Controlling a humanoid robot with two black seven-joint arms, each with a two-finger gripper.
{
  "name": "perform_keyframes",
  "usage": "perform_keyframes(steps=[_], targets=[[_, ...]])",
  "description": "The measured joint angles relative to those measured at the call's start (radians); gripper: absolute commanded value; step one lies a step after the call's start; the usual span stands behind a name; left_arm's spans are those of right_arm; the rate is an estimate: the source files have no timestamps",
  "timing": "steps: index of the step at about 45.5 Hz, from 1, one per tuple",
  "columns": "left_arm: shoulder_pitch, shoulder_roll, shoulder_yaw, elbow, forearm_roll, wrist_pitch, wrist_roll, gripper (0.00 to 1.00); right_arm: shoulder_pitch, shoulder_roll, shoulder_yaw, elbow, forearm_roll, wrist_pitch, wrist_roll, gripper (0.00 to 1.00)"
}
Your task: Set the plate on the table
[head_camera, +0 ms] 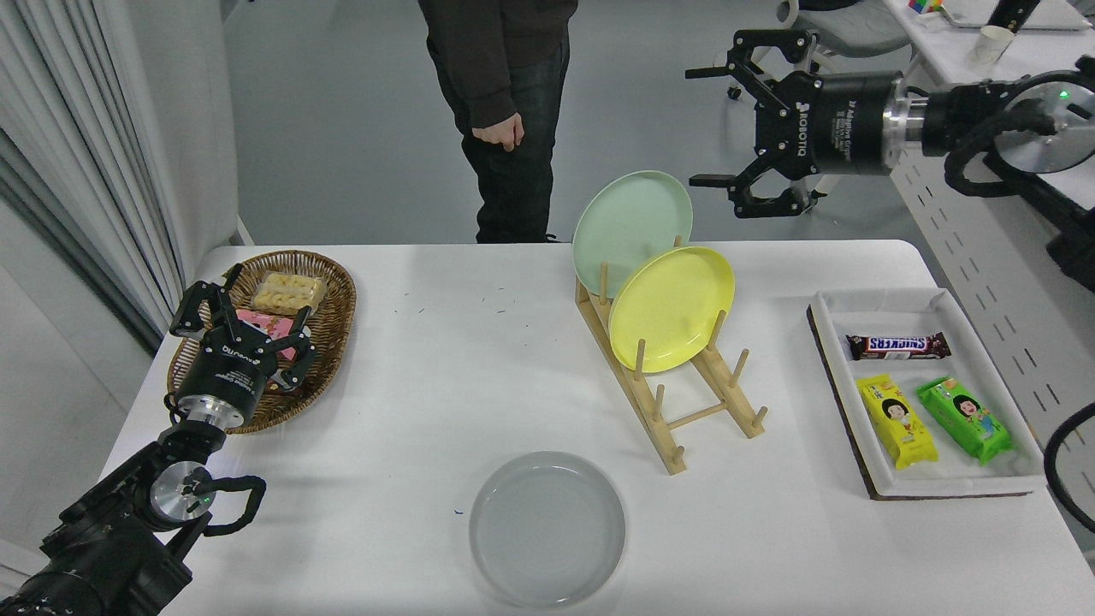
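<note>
One grey plate (547,528) lies flat on the tabletop (445,376) at its near edge. Three bars sit in the tray (881,488), one reading SNICKERS (898,345). Two plates stand in the rack (676,411). Right end effector (714,128), marked ROBOTIQ, spread wide, empty; left end effector (248,329) spread over the basket (334,299).

A pale grey plate (547,529) is lying on the white counter (445,376). A mint green plate (624,218) and a yellow plate (671,308) are leaning in a light wooden rack (684,411). A brown woven basket (329,321) is holding pink and pale yellow packets. A white tray (941,301) is showing a brown bar (898,346), a yellow packet (896,422) and a green packet (964,419) (both bearing a cartoon face). Both tools, left (244,329) and right (727,128), are showing black.
</note>
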Motion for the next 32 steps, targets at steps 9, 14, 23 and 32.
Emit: perform_keyframes(steps=[9, 14, 23, 32], targets=[[0.000, 0.000, 0.000, 0.000, 0.000, 0.000, 0.000, 0.98, -0.154, -0.063, 0.071, 0.011, -0.031, 0.017, 0.000, 0.99], [0.000, 0.000, 0.000, 0.000, 0.000, 0.000, 0.000, 0.98, -0.228, -0.096, 0.099, 0.012, -0.039, 0.023, 0.000, 0.99], [0.000, 0.000, 0.000, 0.000, -0.001, 0.000, 0.000, 0.98, -0.367, -0.125, 0.181, 0.007, -0.049, 0.027, 0.001, 0.99], [0.000, 0.000, 0.000, 0.000, 0.000, 0.000, 0.000, 0.98, -0.491, -0.093, 0.332, 0.006, -0.098, -0.009, 0.001, 0.99]])
